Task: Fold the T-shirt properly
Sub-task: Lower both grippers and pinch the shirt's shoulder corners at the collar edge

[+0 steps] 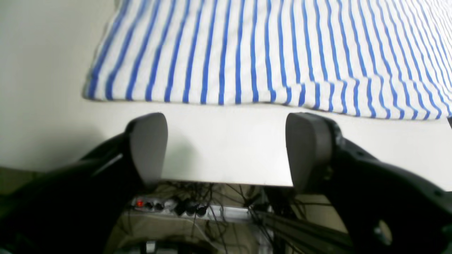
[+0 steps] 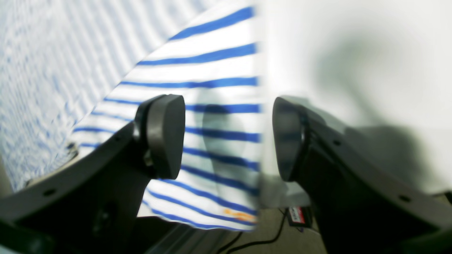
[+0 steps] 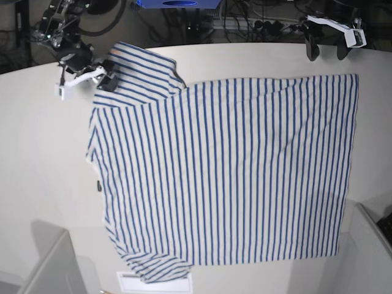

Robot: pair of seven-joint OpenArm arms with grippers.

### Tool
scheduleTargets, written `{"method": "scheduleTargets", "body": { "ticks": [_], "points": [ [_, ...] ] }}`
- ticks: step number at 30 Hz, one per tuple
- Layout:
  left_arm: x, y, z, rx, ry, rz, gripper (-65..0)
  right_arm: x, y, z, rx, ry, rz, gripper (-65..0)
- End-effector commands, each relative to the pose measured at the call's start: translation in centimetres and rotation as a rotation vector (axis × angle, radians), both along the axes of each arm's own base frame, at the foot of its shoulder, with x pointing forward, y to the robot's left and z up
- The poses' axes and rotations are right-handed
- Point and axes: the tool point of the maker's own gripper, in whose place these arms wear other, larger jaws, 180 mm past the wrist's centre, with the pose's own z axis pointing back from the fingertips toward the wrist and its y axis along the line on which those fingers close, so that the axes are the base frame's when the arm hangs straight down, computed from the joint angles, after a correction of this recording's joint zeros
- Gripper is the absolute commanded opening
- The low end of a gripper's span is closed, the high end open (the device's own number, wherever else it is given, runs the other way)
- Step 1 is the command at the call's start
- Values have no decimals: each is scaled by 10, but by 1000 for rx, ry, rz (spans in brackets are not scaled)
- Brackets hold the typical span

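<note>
Now your T-shirt (image 3: 226, 171) lies spread flat on the table (image 3: 43, 171). Your left gripper (image 1: 226, 150) hovers spread just off its hem; your right gripper (image 2: 229, 137) stands spread over a sleeve edge, pinching nothing.

Pale, evenly lit tabletop (image 3: 49, 184) with a curved far edge, dark cables (image 3: 245, 24) tangled behind it beside a blue box (image 3: 177, 3), a power strip (image 1: 169, 206) with a red light below the edge, grey panels (image 3: 46, 269) at the near corners.
</note>
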Motion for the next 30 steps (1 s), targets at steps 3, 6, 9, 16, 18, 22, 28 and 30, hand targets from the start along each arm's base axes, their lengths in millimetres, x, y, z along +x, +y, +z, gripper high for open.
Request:
{"method": "scheduleTargets", "body": {
  "ticks": [3,6,9,16,18,22,28,30],
  "points": [
    [-5,26,5,-59,-41,115,-163,-13,13,-6,18,48,41,-282],
    [-11,50,8,-93,-65,206,-163,-14,15,-6,20,50,44,-284],
    [-12,59,13,-89,-82,219,-163,-15,16,-7,22,56,49,-351],
    [-2,91,-1,-96,17,277,-163,-15,15,-7,21,60,51,-650],
    [0,97,-4,-127,31,279,-163,-16,14,-7,19,61,53,-650],
    [-3,111,-13,-171,86,311,-163,-18,13,-8,19,71,52,-650],
    [5,119,-28,-233,99,359,-163,-19,14,-9,25,85,61,-650],
    [8,119,-34,-254,94,373,-163,-19,14,-9,25,85,61,-650]
  ]
}}
